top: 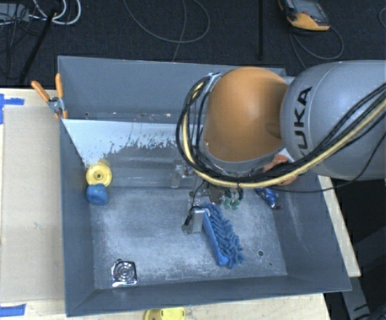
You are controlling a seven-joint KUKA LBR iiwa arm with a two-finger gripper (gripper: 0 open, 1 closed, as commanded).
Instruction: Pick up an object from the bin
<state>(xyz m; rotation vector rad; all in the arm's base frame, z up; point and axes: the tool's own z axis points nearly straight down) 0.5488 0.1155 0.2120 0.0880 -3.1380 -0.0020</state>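
Grey metal bin (113,99), blue brush (222,244) beside end effector (192,220)

We see a grey metal bin (77,245), its floor and far wall mottled with whitish speckles and streaks. At the left lie a yellow round plastic piece (99,174) and a blue rounded plastic piece (97,194). Right of centre is a blue bristly brush-like thing (221,240), its handle a brighter blue than its bristles. A shiny silver metal piece (123,272) glints near left. The arm's smooth domed cover (243,115) is orange, its shell (339,119) silver-grey with black letters, and its cables (191,132) black and yellow.
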